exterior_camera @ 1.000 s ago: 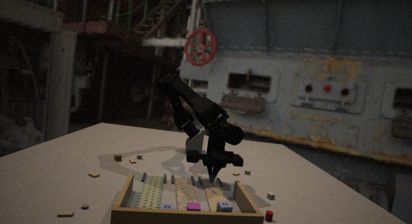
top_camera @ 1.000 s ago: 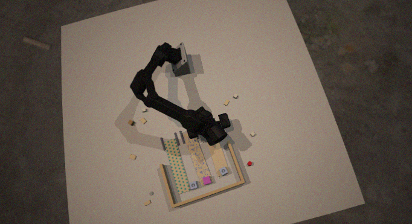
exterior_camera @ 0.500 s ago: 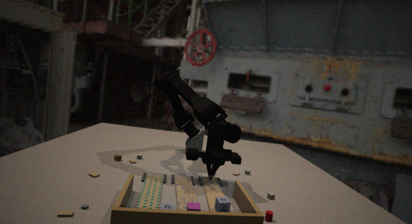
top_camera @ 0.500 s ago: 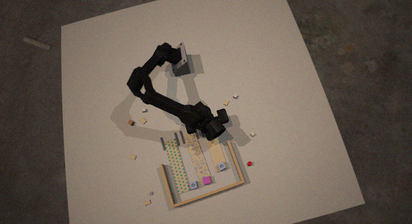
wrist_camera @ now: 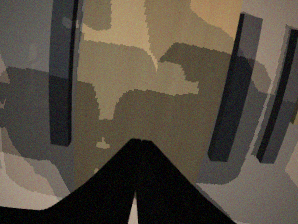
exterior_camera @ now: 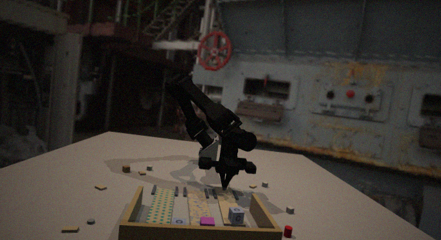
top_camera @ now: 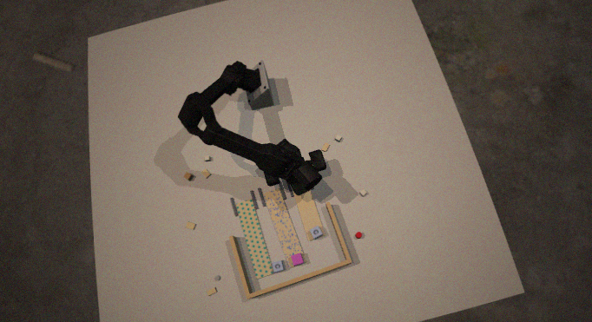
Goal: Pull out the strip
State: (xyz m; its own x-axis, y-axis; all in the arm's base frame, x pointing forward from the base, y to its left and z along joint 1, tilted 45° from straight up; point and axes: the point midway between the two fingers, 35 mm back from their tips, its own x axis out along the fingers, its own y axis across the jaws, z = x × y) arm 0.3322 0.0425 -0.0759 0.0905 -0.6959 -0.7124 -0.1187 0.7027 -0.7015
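Across the bench [top_camera: 391, 97] [exterior_camera: 64, 173], the tray [top_camera: 299, 279] [exterior_camera: 200, 229] sits toward the edge opposite the arm's base. Tool [top_camera: 304, 177] [exterior_camera: 224, 188] [wrist_camera: 139, 148] pressed together, low over the plain strip [top_camera: 309, 212] [exterior_camera: 227, 205] [wrist_camera: 135, 117]! Labelled cube [top_camera: 316, 233] [exterior_camera: 236, 215] sits at that strip's far end.
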